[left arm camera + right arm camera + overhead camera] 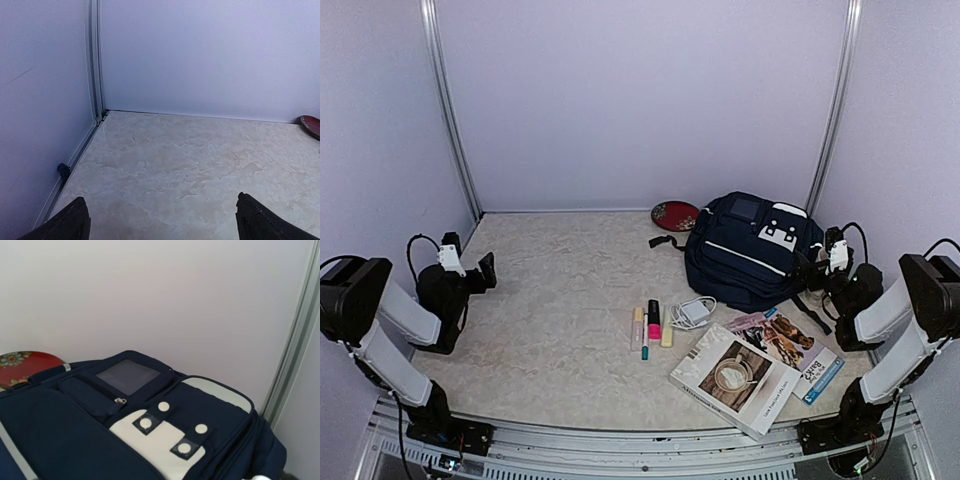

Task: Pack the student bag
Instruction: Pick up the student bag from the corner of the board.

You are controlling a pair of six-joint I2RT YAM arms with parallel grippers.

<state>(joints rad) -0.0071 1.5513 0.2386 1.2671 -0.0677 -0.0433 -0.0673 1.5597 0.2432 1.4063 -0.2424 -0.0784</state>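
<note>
Your left gripper [162,222] is spread wide with nothing between its fingers. It hangs over bare counter [190,160] at the left side of the enclosure and faces the back wall. In the left wrist view, only the two dark fingertips show at the bottom edge, and a sliver of the red plate [311,125] shows at the far right. From above, this gripper [483,272] is well apart from everything else on the counter.

Your right gripper [810,268] is also spread and holds nothing. It sits just beside the right flank of the bag [752,250]; you cannot tell from above whether it touches the fabric. Its wrist camera shows none of its fingers clearly. That view looks across the bag [75,430] lying flat, with the white patch [155,440] facing up and the plate [25,365] behind it to the left.

The bag lies at the back right of the counter, near the corner post, and the plate [675,214] touches or nearly touches its left rear edge.

- **Charger:** A white charger [695,311] with a coiled cable sits just in front of the bag.
- **Markers:** A few markers [652,322] lie side by side to the left of the charger.
- **Book:** A book [735,378] lies nearer you at the front edge.
- **Magazine:** A magazine [785,345] lies beside the book on the right, between the book and your right arm.
</note>
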